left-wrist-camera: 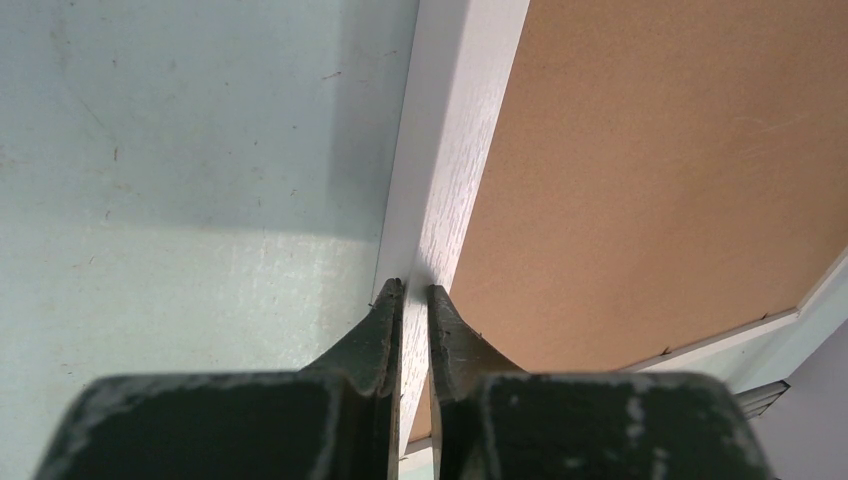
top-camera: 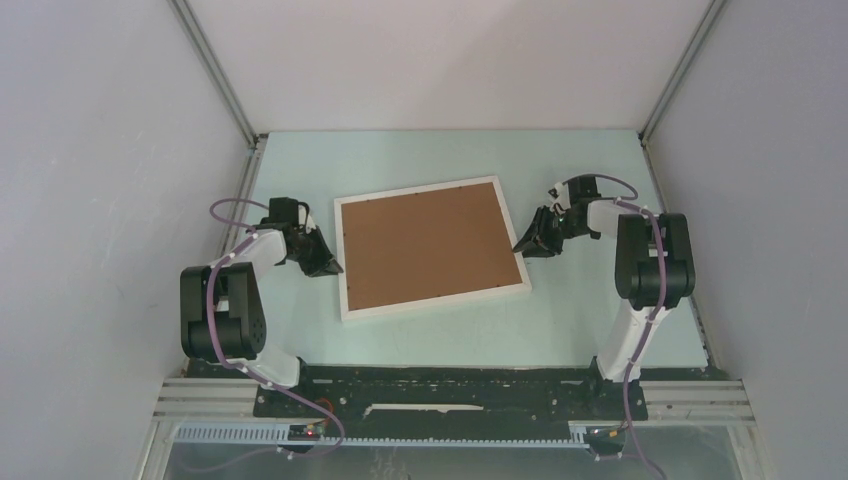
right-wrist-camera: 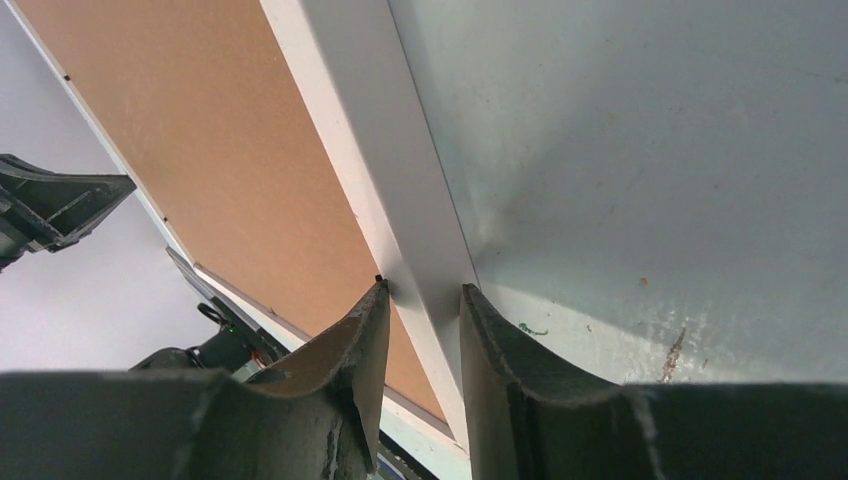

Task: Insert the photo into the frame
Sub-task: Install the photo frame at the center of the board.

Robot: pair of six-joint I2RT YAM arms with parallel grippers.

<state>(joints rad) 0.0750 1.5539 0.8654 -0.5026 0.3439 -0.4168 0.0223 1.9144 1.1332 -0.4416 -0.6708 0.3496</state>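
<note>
The white frame [top-camera: 440, 303] lies flat in the middle of the table with a brown backing board [top-camera: 430, 243] filling it. The photo is hidden. My left gripper [top-camera: 332, 268] is shut, and its tips rest on the frame's left rim [left-wrist-camera: 450, 150], which shows through the thin slit between them [left-wrist-camera: 415, 290]. My right gripper [top-camera: 522, 248] is at the frame's right rim [right-wrist-camera: 370, 120]. Its jaws stand apart, and the rim runs slantwise through the gap between them [right-wrist-camera: 422, 290]. One fingertip [right-wrist-camera: 378, 300] sits at the rim's inner edge beside the board [right-wrist-camera: 200, 130].
The pale green table [top-camera: 580, 170] is enclosed by white walls with metal corner posts [top-camera: 215, 70]. Both arm bases stand on a black rail [top-camera: 450, 385] at the near edge. The left arm [right-wrist-camera: 50, 205] shows beyond the frame in the right wrist view.
</note>
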